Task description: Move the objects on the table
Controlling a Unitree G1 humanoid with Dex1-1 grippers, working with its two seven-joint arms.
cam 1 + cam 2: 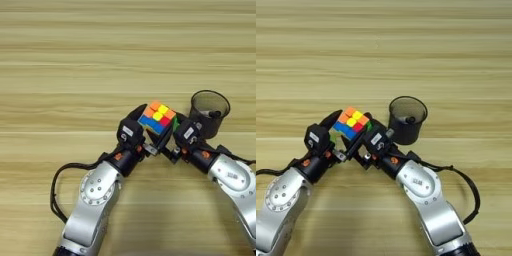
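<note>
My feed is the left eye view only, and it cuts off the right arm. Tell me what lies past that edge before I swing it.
Observer: The right arm has a black cable that loops out wide on its right side. Your view lacks that loop.
Operator: Give me the rest of the arm too.
Observer: The forearm runs down to a black cuff at the bottom edge. At its far end the right gripper is at the cube, opposite the left gripper.
</note>
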